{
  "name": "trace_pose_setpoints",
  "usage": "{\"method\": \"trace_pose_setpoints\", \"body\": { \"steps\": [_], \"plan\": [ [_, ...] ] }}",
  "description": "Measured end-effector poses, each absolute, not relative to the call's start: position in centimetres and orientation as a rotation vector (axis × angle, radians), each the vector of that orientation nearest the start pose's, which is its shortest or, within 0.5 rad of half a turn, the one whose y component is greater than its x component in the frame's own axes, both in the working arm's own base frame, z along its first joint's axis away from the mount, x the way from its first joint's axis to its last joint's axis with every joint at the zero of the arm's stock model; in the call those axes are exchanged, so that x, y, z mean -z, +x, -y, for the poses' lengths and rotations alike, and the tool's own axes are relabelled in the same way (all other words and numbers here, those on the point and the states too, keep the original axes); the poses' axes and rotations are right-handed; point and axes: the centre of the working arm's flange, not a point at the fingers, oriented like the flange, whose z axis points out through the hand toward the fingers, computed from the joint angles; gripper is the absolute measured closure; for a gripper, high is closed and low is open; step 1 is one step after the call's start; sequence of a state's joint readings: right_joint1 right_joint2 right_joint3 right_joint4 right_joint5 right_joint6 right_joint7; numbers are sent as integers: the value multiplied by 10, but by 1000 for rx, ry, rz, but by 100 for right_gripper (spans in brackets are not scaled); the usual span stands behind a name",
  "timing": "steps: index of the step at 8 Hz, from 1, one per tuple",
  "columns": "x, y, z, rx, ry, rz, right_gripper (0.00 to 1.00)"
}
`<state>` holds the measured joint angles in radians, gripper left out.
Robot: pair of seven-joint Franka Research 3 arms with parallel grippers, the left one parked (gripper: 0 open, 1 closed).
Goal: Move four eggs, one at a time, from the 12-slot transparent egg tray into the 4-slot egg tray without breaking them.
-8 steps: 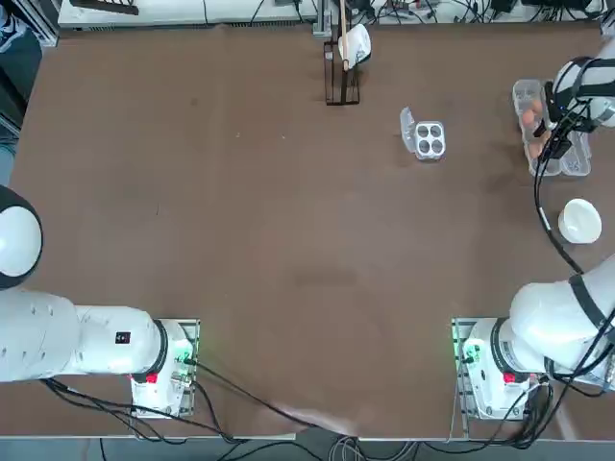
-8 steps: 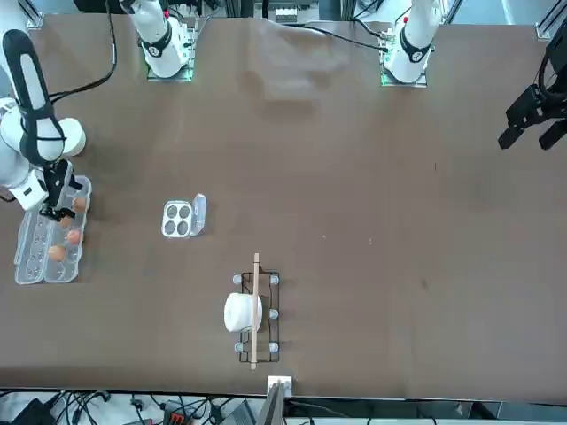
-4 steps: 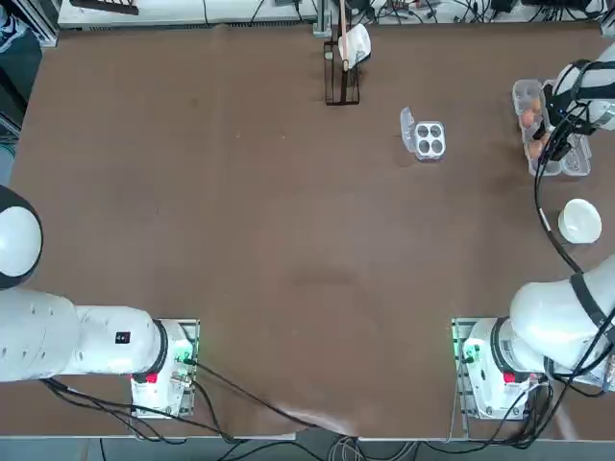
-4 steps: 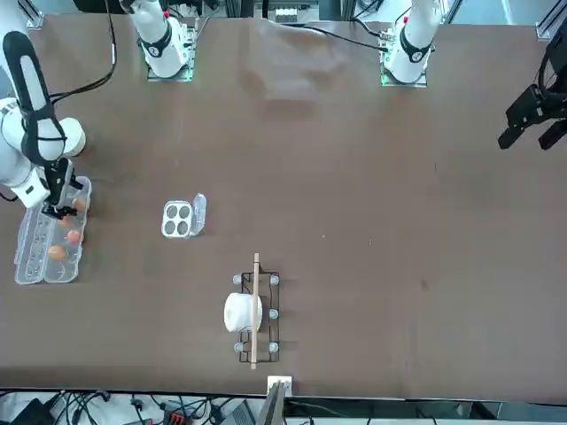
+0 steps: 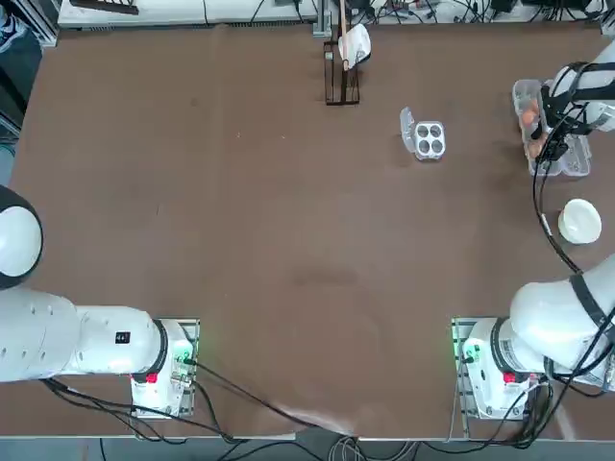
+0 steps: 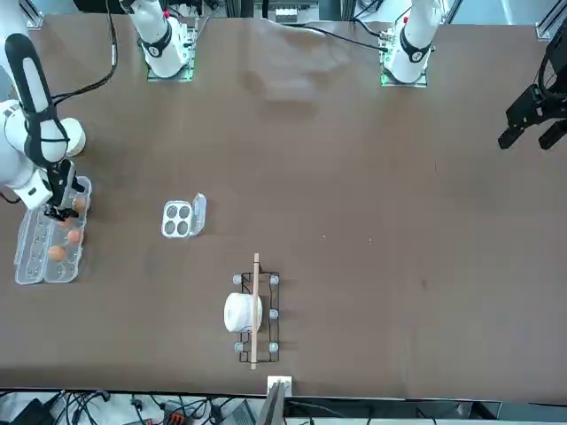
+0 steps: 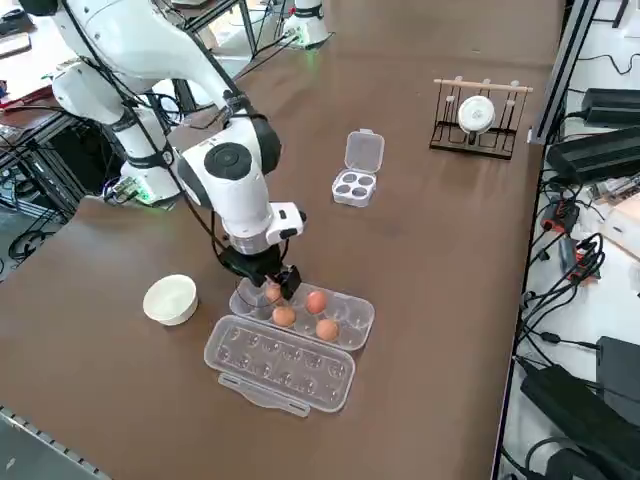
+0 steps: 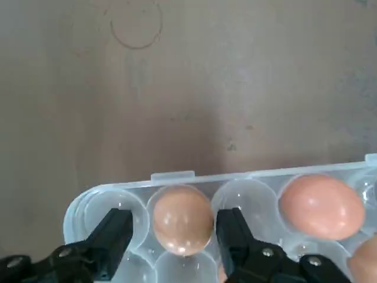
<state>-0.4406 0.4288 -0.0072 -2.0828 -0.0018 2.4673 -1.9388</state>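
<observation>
Over the 12-slot transparent egg tray, seen from the top view, the right gripper is hanging at the table's far right edge, with orange eggs showing in the cups beside it. Toward the table's middle from that tray, the 4-slot egg tray is sitting with all four cups bare and its lid flap lying open. A white bowl is resting on the robot's side of the long tray.

From the front view, the gripper is dipping into the long tray, where three eggs are lying clear of it; the small tray is standing well apart.

From the right side view, four eggs are sitting in the long tray, whose lid half is lying open. The gripper is straddling the egg nearest the bowl.

At the wrist, the fingers are spread apart on either side of one egg, which is sitting in its cup; whether they are touching it I cannot tell. Another egg is lying two cups along.
</observation>
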Motion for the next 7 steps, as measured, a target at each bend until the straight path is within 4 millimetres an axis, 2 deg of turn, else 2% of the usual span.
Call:
{"method": "trace_pose_setpoints", "body": {
  "steps": [3,4,5,7],
  "plan": [
    [-210,526,252,-29,-2276,2111,18],
    [-211,527,251,-24,-2277,2117,24],
    [-213,529,250,-17,-2273,2129,41],
    [-214,529,250,-15,-2275,2127,41]
  ]
}}
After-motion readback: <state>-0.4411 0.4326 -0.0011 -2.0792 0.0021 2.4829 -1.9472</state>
